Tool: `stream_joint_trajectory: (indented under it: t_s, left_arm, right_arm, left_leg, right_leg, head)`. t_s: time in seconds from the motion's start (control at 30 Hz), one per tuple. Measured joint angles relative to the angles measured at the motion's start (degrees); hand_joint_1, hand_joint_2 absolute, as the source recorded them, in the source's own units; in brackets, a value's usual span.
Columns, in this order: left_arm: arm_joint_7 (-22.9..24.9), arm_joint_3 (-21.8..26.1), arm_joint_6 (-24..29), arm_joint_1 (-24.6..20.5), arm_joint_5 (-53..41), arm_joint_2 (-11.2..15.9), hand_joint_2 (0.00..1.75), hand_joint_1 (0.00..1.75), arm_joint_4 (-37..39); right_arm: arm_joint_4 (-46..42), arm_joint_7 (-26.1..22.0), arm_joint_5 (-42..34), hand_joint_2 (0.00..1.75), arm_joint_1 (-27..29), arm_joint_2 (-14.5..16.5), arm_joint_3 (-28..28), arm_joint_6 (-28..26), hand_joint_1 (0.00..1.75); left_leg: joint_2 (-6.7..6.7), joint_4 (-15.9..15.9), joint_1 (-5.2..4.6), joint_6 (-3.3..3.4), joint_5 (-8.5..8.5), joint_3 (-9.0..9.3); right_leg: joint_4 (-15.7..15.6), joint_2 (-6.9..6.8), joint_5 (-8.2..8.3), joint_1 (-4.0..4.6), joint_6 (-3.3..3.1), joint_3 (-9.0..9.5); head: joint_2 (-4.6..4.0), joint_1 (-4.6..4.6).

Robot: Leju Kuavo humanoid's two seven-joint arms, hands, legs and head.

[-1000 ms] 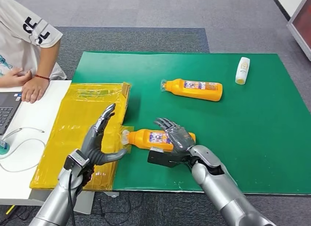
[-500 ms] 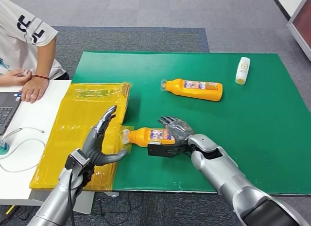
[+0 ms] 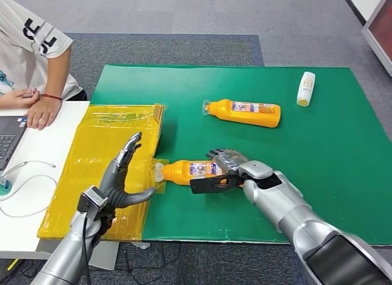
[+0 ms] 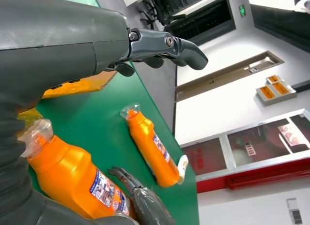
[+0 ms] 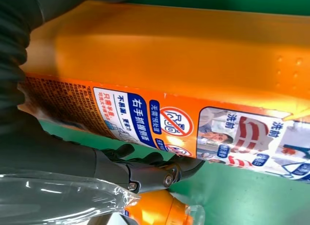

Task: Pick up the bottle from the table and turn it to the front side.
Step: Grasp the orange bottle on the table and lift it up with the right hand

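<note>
Around the near orange bottle (image 3: 192, 172) on the desk (image 3: 323, 174), bare green mat lies open on its right and front. The right hand (image 3: 226, 164) covers its base end. Its cap end touches the yellow bag (image 3: 106, 156), where the spread left hand (image 3: 121, 178) hovers close. Behind it, past open mat, lies a second orange bottle (image 3: 244, 113); a white bottle (image 3: 305, 89) sits well apart.

Two orange bottles (image 3: 196, 171) (image 3: 244, 113), one white bottle (image 3: 305, 89), one laptop (image 3: 10, 138)

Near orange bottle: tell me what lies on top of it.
The right hand lies over the near orange plastic bottle, covering its base end; the label underneath is partly hidden.
</note>
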Motion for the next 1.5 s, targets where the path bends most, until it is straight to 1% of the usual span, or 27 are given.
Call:
stream_joint_trajectory:
  t_s: [0.13, 0.17, 0.27, 0.3, 0.57, 0.8, 0.87, 0.93, 1.0, 1.13, 1.2, 1.33, 1.43, 1.5]
  left_arm:
    - [0.0, 0.47, -0.41, -0.04, 0.88, 0.25, 1.75, 0.0, -0.13]
    - [-0.01, 0.66, -0.48, -0.03, 1.01, 0.29, 1.75, 0.0, -0.26]
    - [-0.02, 1.08, -0.64, 0.0, 1.22, 0.4, 1.75, 0.0, -0.79]
    - [-0.02, 1.18, -0.68, 0.02, 1.23, 0.43, 1.75, 0.0, -0.96]
    - [-0.02, 2.24, -1.15, 0.82, 0.79, 0.57, 1.75, 0.0, -2.54]
    - [-0.02, 2.5, -1.26, 1.15, 0.59, 0.63, 1.75, 0.0, -2.97]
    - [-0.02, 2.73, -1.1, 1.46, 0.26, 0.66, 1.75, 0.0, -3.24]
    - [-0.02, 3.01, -0.89, 1.85, -0.22, 0.7, 1.75, 0.0, -3.62]
    - [-0.02, 3.11, -0.83, 1.97, -0.37, 0.72, 1.75, 0.0, -3.81]
    - [-0.02, 3.44, -0.78, 2.08, -0.29, 0.72, 1.75, 0.0, -3.92]
    - [-0.02, 3.68, -0.76, 2.29, -0.34, 0.72, 1.75, 0.0, -3.93]
    - [-0.02, 4.32, -0.55, 2.96, -0.86, 0.71, 1.75, 0.0, -4.0]
    - [-0.02, 5.15, -0.44, 3.57, -0.86, 0.69, 1.75, 0.0, -4.11]
    - [-0.02, 6.05, -1.4, 3.9, 0.3, 0.68, 1.75, 0.0, -4.1]
  right_arm:
    - [1.03, -0.02, -0.09, 1.75, -0.83, 0.28, 0.9, 0.21, 0.0]
    - [1.22, -0.01, -0.13, 1.75, -0.99, 0.33, 1.15, 0.25, 0.26]
    - [1.62, 0.02, -0.49, 1.75, -1.24, 0.39, 1.71, 0.19, 1.57]
    - [1.72, 0.01, -0.7, 1.75, -1.25, 0.39, 1.82, 0.08, 1.75]
    - [1.07, -1.28, -5.58, 1.75, -0.38, 0.03, 1.7, -3.81, 1.75]
    - [0.14, -1.86, -7.33, 1.75, 0.34, -0.58, 1.33, -4.5, 1.75]
    - [-1.13, -3.03, -10.24, 1.75, 1.8, -1.26, -0.05, -5.5, 1.75]
    - [-3.07, -5.52, -15.24, 1.75, 3.88, -2.31, -2.4, -6.5, 1.75]
    - [-4.51, -8.66, -19.99, 1.75, 5.45, -3.09, -4.69, -6.15, 1.75]
    - [-8.95, -16.66, -32.58, 1.75, 10.77, -4.59, -11.85, -2.96, 1.75]
    - [-11.62, -19.08, -37.39, 1.75, 13.79, -4.93, -15.96, -1.02, 1.75]
    - [-16.71, -20.37, -43.38, 1.75, 18.91, -5.09, -23.19, 2.12, 1.75]
    - [-19.72, -20.38, -45.45, 1.75, 21.67, -5.07, -27.17, 3.6, 1.75]
    - [-21.6, -20.38, -46.0, 1.75, 23.16, -4.86, -29.31, 4.34, 1.75]
  left_leg:
    - [0.0, 0.0, 0.0, 0.0, 0.0, 0.0]
    - [0.0, 0.0, 0.0, 0.0, 0.0, 0.0]
    - [0.0, 0.0, 0.0, 0.0, 0.0, 0.0]
    - [-0.01, 0.0, 0.0, 0.0, 0.0, 0.0]
    - [0.0, 0.0, 0.0, 0.0, 0.0, 0.01]
    - [0.0, 0.0, 0.0, 0.0, 0.0, 0.0]
    - [-0.01, 0.0, 0.0, 0.0, -0.01, 0.0]
    - [-0.01, 0.0, 0.0, 0.0, -0.01, -0.01]
    - [-0.03, 0.0, 0.0, 0.01, -0.02, -0.02]
    - [-0.11, 0.0, 0.0, 0.01, -0.03, -0.07]
    - [-0.12, 0.0, 0.0, 0.02, -0.04, -0.09]
    - [-0.12, 0.0, 0.0, 0.02, -0.07, -0.12]
    - [-0.12, 0.0, 0.0, 0.02, -0.07, -0.14]
    - [-0.12, 0.0, 0.0, 0.02, -0.08, -0.14]
  right_leg:
    - [0.0, 0.0, 0.0, 0.0, 0.0, 0.0]
    - [0.0, 0.0, 0.0, 0.0, 0.0, 0.0]
    - [0.0, -0.01, 0.0, 0.0, 0.0, 0.0]
    - [0.0, -0.01, 0.0, 0.0, 0.0, 0.0]
    - [0.0, 0.0, 0.0, 0.0, 0.0, -0.02]
    - [0.0, 0.0, 0.0, 0.0, 0.0, -0.02]
    - [0.0, -0.01, -0.01, 0.0, 0.0, -0.02]
    - [-0.01, -0.02, -0.01, 0.0, 0.0, -0.03]
    - [-0.01, -0.02, -0.01, 0.0, 0.0, -0.03]
    - [-0.01, -0.08, -0.04, 0.0, 0.03, -0.03]
    - [-0.01, -0.1, -0.05, 0.0, 0.04, -0.04]
    - [-0.01, -0.1, -0.07, 0.0, 0.03, -0.07]
    - [-0.01, -0.1, -0.08, 0.0, 0.02, -0.07]
    - [-0.01, -0.1, -0.08, 0.0, 0.02, -0.08]
  head:
    - [0.0, 0.0]
    - [0.0, 0.0]
    - [0.0, -0.01]
    - [0.0, 0.0]
    - [0.0, -0.01]
    - [0.0, 0.0]
    - [0.0, 0.0]
    - [0.0, -0.01]
    - [0.0, -0.01]
    - [0.0, 0.01]
    - [0.0, 0.01]
    - [0.0, 0.0]
    - [0.0, -0.01]
    - [0.0, 0.0]
